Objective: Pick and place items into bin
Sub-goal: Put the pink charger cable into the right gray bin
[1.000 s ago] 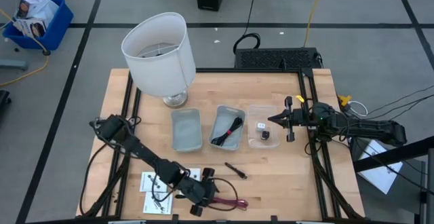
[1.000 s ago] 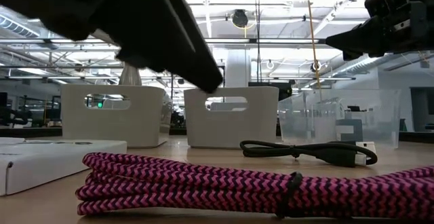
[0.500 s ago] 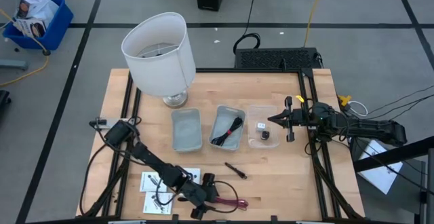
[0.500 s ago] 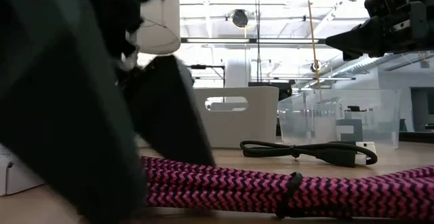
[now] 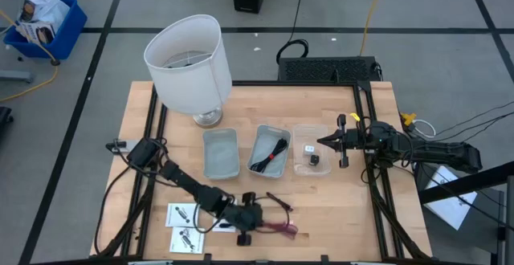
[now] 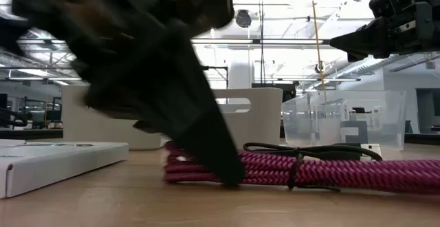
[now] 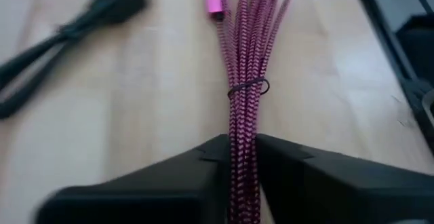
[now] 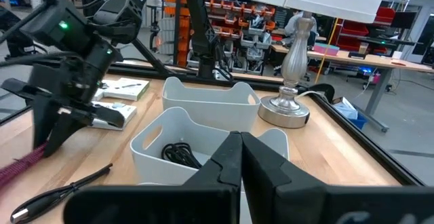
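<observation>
At the counter's (image 5: 353, 217) near edge, left pincer (image 5: 247, 225) pinching the magenta cable (image 7: 245, 81) at one end, bundle lying flat on the wood, long axis running straight out from the fingertips toward the right arm's side. Farther back, the middle bin (image 5: 270, 151), already holding a black cable. Right pincer (image 5: 340, 140) pressed together, waiting by the clear bin (image 5: 312, 159), well apart; left arm plainly nearer.

The left gripper (image 7: 239, 157) has both dark fingers (image 7: 182, 176) closed against the magenta cable bundle (image 7: 247, 81), which runs on ahead of the fingertips; a black cable (image 7: 64, 30) lies well off to one side
</observation>
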